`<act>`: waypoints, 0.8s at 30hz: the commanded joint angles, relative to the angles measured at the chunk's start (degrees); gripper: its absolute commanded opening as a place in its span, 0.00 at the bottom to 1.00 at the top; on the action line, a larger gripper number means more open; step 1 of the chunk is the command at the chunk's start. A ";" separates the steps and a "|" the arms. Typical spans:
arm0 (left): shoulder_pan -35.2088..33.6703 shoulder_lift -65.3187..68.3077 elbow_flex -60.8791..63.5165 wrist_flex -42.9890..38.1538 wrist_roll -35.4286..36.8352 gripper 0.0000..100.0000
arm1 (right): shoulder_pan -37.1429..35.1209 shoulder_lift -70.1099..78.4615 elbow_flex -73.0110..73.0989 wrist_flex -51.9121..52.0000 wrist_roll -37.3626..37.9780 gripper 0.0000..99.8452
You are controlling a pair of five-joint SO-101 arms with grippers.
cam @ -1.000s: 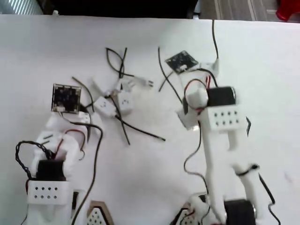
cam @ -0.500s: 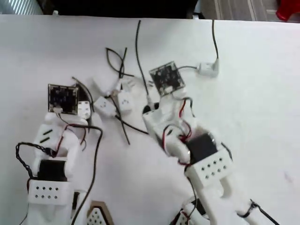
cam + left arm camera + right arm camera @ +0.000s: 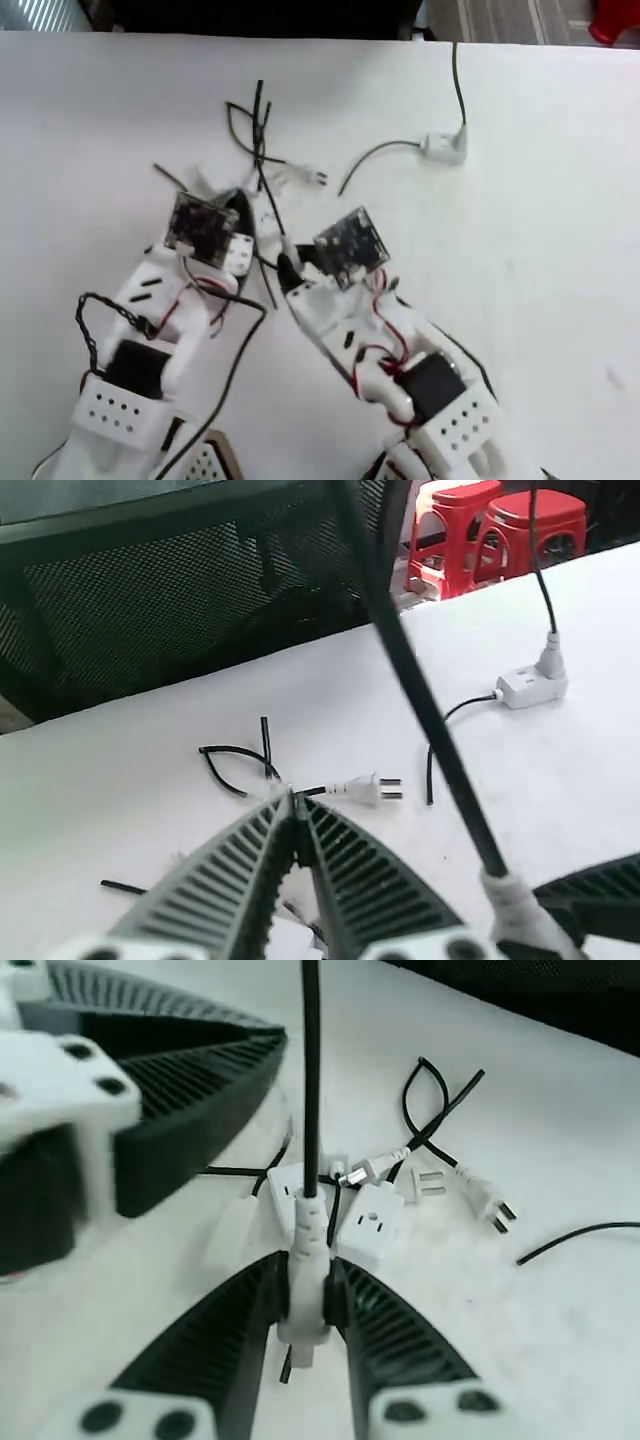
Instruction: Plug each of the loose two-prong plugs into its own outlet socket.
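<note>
Right wrist view: my right fingers [image 3: 282, 1272] are clamped on a white plug [image 3: 305, 1300], and its black cord [image 3: 310, 1060] runs straight up. Just past the tips, two white sockets [image 3: 375, 1222] lie side by side, with a loose plug [image 3: 488, 1203] near them, prongs bare.

Left wrist view: my left fingers [image 3: 293, 815] are pressed together, nothing seen between them. Farther off this view adds a far socket [image 3: 530, 687] with a plug already seated.

High view: both arms lie close together, tips near the socket cluster.

White bench [image 3: 560, 260]. Behind it, a dark mesh chair [image 3: 150, 600] and red stools [image 3: 500, 520].
</note>
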 commanded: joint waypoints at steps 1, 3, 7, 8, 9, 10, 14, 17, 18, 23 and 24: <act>3.82 -0.84 -0.79 2.20 -3.96 0.03 | -1.01 -6.81 1.14 0.04 -0.35 0.02; 5.14 -1.01 -0.97 3.87 -6.24 0.03 | -2.24 -9.63 2.64 1.10 -0.35 0.02; 7.78 -1.27 -1.49 5.10 -9.58 0.03 | -2.33 -12.44 3.78 3.38 -0.26 0.02; 8.40 -1.27 -2.20 5.80 -10.11 0.03 | -2.33 -12.35 3.78 3.82 -0.26 0.02; 9.10 -1.27 -3.25 6.86 -10.73 0.03 | -2.33 -12.18 4.04 3.91 -0.26 0.02; 9.89 -1.27 -4.48 8.18 -11.16 0.03 | -2.33 -12.00 4.31 3.82 -0.26 0.02; 12.26 -1.27 -10.11 13.63 -13.27 0.03 | -2.33 -11.03 4.48 3.82 -0.26 0.02; 14.73 -1.27 -12.04 16.44 -15.30 0.03 | -2.33 -10.95 4.66 3.91 -0.26 0.02; 15.96 -1.27 -12.04 16.97 -16.26 0.03 | -2.33 -10.95 4.66 3.91 -0.26 0.02; 20.35 -1.27 -12.04 19.34 -20.22 0.02 | -2.24 -10.95 4.66 4.18 -0.26 0.02; 20.44 -1.27 -12.13 19.43 -20.66 0.02 | -2.24 -11.03 4.66 4.70 -0.26 0.02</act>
